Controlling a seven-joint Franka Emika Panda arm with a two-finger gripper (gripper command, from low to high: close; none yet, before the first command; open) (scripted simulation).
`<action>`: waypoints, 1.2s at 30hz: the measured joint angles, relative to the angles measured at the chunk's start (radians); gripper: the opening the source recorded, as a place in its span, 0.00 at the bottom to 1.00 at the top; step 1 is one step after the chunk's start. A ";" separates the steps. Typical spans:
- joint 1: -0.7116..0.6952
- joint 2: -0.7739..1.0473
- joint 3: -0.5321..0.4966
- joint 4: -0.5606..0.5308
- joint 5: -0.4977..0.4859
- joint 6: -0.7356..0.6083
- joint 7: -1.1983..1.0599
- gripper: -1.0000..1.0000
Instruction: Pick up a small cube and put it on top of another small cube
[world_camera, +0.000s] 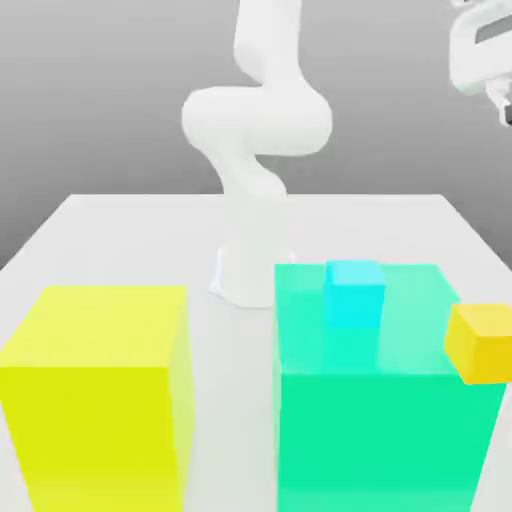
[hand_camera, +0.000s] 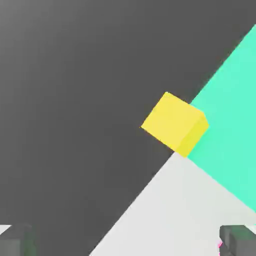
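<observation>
Nothing stacked yet — gripper (hand_camera: 128, 242) is held wide open and empty above the small yellow cube (hand_camera: 174, 123) beside the big green cube (world_camera: 385, 400); grasping and placing are left.

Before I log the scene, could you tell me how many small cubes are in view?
2. A small cyan cube sits at the big green cube, and a small yellow cube is at that cube's edge on the exterior view's right. Others may be hidden behind the big cubes.

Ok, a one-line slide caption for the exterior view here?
Panda arm raised behind a big yellow cube and big green cube, small cyan cube on the green, small yellow cube alongside.
</observation>
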 joint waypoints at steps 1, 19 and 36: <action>-0.020 0.019 0.036 -0.005 0.008 0.011 0.048 0.50; -0.951 0.114 1.166 -0.052 0.499 0.174 0.602 0.50; -0.973 0.092 1.189 -0.047 0.566 0.173 0.577 0.00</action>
